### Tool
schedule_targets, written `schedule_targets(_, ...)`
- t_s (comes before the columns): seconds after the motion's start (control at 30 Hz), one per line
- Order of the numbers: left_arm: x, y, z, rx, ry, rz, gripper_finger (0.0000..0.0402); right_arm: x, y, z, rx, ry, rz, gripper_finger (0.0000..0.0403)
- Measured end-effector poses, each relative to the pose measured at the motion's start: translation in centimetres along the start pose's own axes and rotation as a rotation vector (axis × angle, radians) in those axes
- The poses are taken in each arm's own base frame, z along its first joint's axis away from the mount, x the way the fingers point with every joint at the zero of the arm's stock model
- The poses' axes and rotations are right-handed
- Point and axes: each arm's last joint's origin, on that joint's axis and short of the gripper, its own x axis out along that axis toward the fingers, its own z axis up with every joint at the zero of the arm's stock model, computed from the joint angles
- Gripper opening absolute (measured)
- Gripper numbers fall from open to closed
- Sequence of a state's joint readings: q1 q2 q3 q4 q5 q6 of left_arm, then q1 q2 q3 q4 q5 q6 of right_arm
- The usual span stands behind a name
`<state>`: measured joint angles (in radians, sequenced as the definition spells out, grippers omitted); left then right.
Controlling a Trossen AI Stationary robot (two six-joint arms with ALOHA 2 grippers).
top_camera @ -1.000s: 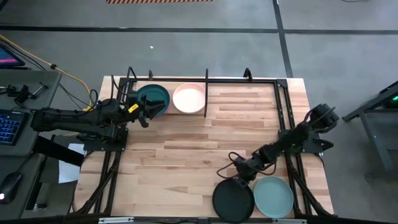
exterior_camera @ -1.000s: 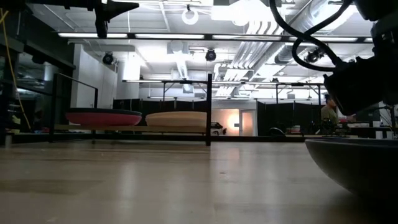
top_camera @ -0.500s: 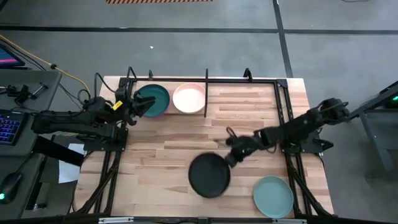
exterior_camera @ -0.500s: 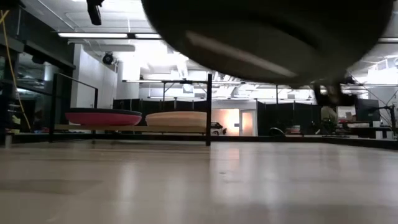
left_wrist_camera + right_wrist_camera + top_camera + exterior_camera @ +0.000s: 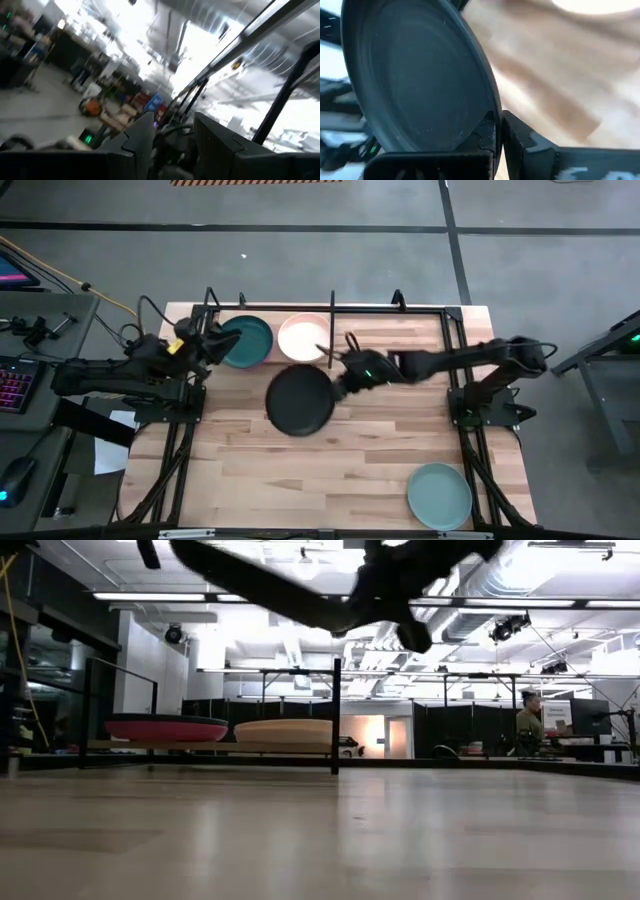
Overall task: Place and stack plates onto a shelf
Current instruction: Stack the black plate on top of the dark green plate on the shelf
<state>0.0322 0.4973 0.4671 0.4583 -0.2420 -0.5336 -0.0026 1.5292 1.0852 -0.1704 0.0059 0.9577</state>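
Observation:
A black plate (image 5: 299,401) hangs in the air above the middle of the table, close to the near side of the shelf (image 5: 332,308), with my right gripper (image 5: 338,387) shut on its right rim. In the low view the black plate (image 5: 262,582) is tilted, high above the board. On the shelf sit a dark teal plate (image 5: 247,340) over a magenta plate (image 5: 165,728), and beside them a pale white-peach plate (image 5: 303,337). A grey-green plate (image 5: 439,495) lies flat at the near right corner. My left gripper (image 5: 213,346) is open just left of the teal plate, touching nothing. My right gripper holds the black plate by its rim (image 5: 492,112), pinched between the two fingers, one finger on the inner face and one on the underside. The fingers come slanting down from the table's right. The plate is lifted clear and tilted.
The shelf's thin black rods and central divider bar (image 5: 336,715) stand along the far edge. Black arm mounts run down both table sides. Bare wood lies between the shelf and the grey-green plate. A person (image 5: 528,722) stands in the room far behind.
My right gripper has lifted the black plate off the near edge beside the grey-green plate and carried it up, left and toward the far edge, close to the shelf. My left gripper has drawn back from the teal plate toward the table's left edge.

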Motion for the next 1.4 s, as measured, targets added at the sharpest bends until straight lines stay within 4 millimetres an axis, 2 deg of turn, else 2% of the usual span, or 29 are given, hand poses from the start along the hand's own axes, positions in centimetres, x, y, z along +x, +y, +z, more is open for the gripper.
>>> schedule_targets(0.17, -0.2, -0.9, 1.6, 0.008, -0.161, -0.089, 0.0131, 1.4, 0.8, 5.9, -0.025, -0.05, -0.081, 0.0)
schedule_targets(0.33, -0.4, -1.4, 2.5, 0.04, -0.256, -0.138, 0.0131, 3.0, 2.1, 11.3, -0.023, -0.148, -0.056, 0.0)
schedule_targets(0.5, -0.4, -1.3, 2.4, 0.057, -0.246, -0.133, 0.0131, 5.1, 2.7, 15.4, -0.015, -0.235, -0.043, 0.0)
schedule_targets(0.6, -0.3, -1.3, 2.3, 0.058, -0.239, -0.13, 0.0131, 7.1, 2.4, 16.8, 0.006, -0.266, -0.072, 0.0)
schedule_targets(0.83, -0.3, -1.3, 2.3, 0.058, -0.24, -0.131, 0.0131, 12.8, 0.7, 17.4, 0.137, -0.275, -0.117, 0.0)
schedule_targets(1.07, -0.3, -1.3, 2.3, 0.058, -0.239, -0.131, 0.0131, 17.4, -1.1, 16.4, 0.258, -0.238, -0.139, 0.0)
schedule_targets(1.2, -0.3, -1.3, 2.3, 0.053, -0.239, -0.131, 0.0131, 18.7, -1.7, 15.9, 0.317, -0.247, -0.127, 0.0)
schedule_targets(1.4, -0.3, -1.3, 2.3, 0.052, -0.239, -0.131, 0.0131, 19.4, -2.4, 15.6, 0.399, -0.266, -0.144, 0.0)
